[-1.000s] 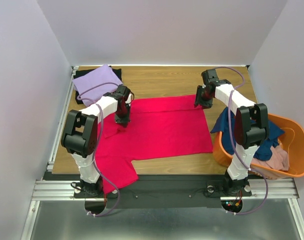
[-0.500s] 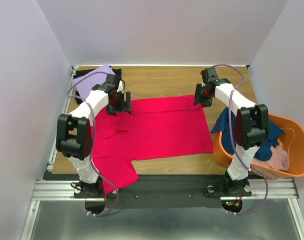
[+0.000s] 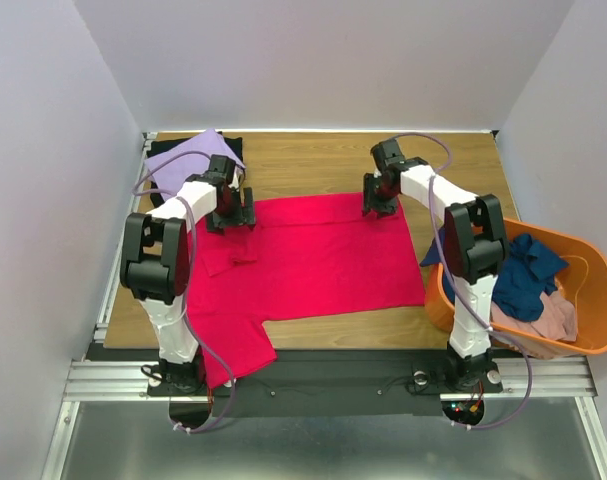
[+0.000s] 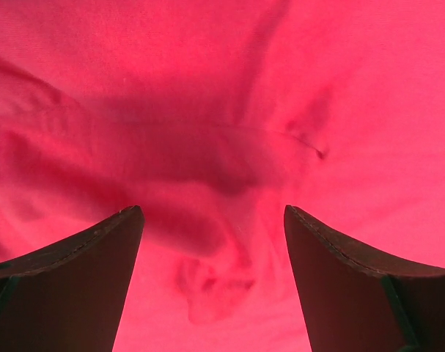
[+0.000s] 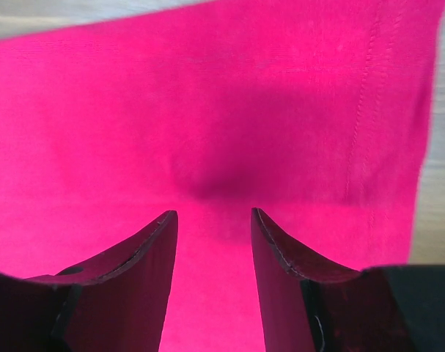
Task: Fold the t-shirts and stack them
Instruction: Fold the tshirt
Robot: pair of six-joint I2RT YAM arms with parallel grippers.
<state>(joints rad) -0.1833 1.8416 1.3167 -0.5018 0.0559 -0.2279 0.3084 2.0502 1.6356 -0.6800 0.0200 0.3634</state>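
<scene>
Left gripper [image 3: 231, 208] hangs over the far left part of the crimson-pink t-shirt [image 3: 323, 255] with its jaws spread wide and nothing between them. In the left wrist view the two dark fingers [image 4: 75, 286] frame a patch of rumpled crimson cloth [image 4: 222, 147], with a small bunched wrinkle just ahead of the gap at the gripper [image 4: 213, 213]; whether the tips touch the fabric cannot be told. Across the shirt, the right gripper [image 3: 375, 200] sits over its far right corner, jaws parted by a narrower gap and likewise holding nothing. Its wrist view shows smooth cloth [image 5: 207, 110] with a shallow dimple and shadow just beyond the gripper [image 5: 211, 213], a stitched hem running down the right side, and bare wood past that edge. The crimson-pink shirt lies spread across the middle of the wooden table [image 3: 313, 160], with a small fold near its left side and one part draped over the near edge by the left arm's base. At the far left corner a lavender t-shirt [image 3: 188, 160] lies folded on top of a black t-shirt [image 3: 234, 146], close behind the left gripper. An orange tub [image 3: 595, 345] stands at the right edge of the table, with a navy blue t-shirt [image 3: 528, 275] spilling over its rim and a dusty pink t-shirt [image 3: 548, 320] crumpled inside.
</scene>
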